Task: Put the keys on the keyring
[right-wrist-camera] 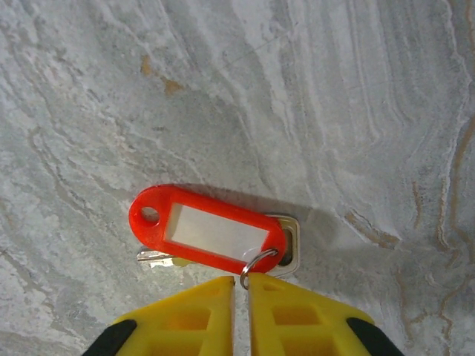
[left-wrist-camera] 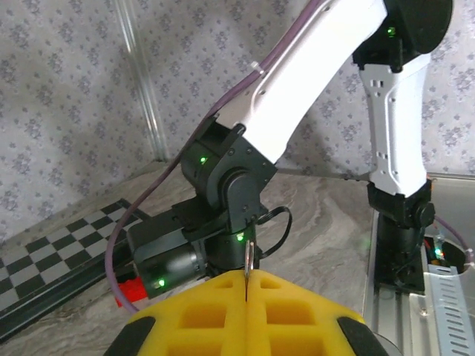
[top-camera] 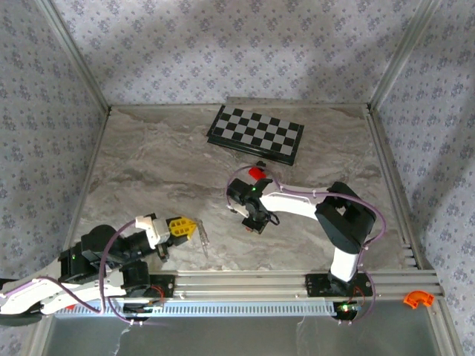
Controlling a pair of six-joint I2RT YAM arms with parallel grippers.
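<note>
The keys lie flat on the marble table: a red plastic tag with a white label, and a silvery key under it. A small split ring joins them. My right gripper points straight down and is closing on that small ring; in the top view it sits mid-table. My left gripper is shut on the keyring, a thin silvery loop standing edge-on out of the yellow fingertips. From above, the keyring hangs as a pale thin line from the left gripper, near the front left.
A chessboard lies at the back of the table, with a red block just in front of it. The right arm stands close in front of the left wrist camera. An orange piece sits beyond the front rail.
</note>
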